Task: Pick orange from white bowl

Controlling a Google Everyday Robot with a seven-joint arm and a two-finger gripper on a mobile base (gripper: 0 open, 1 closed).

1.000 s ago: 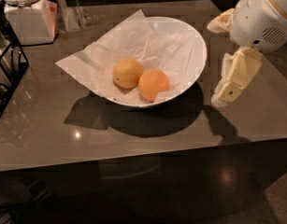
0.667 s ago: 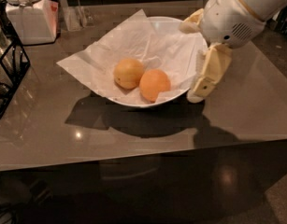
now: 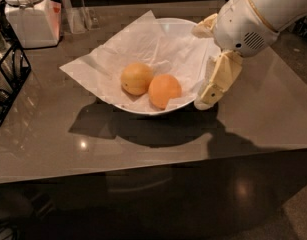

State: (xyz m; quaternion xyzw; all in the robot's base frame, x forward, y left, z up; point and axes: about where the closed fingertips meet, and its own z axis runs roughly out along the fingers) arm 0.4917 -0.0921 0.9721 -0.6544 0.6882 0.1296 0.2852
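In the camera view, the bowl (image 3: pixel 143 109) is sitting on the counter (image 3: pixel 273 124), about midway between its left and right edges and nearer the far edge than the near one. A sheet of white paper (image 3: pixel 93 69) is lining the bowl and spilling over its rim toward the counter's left edge and far edge. The orange (image 3: pixel 164 90) is lying in the bowl on the paper, on the side toward the counter's near edge. A paler fruit (image 3: pixel 136 78) is lying just beside it on the left, the two touching or all but touching. The gripper (image 3: pixel 200 68) is hanging at the bowl's right side, coming in from the counter's far-right corner on a white arm (image 3: pixel 263 14). Its fingers (image 3: pixel 219 81) are standing spread apart with nothing between them. One is pointing down along the outside of the bowl's right rim and the other is reaching over the rim nearer the far edge. Whether the lower finger is touching the bowl cannot be told. The gripper is standing clear of the orange, to its right. A white lidded jar (image 3: pixel 30 19) is standing at the far-left corner, and a black wire rack (image 3: pixel 8 79) is sitting at the left edge. The bowl is casting a dark shadow toward the near edge.
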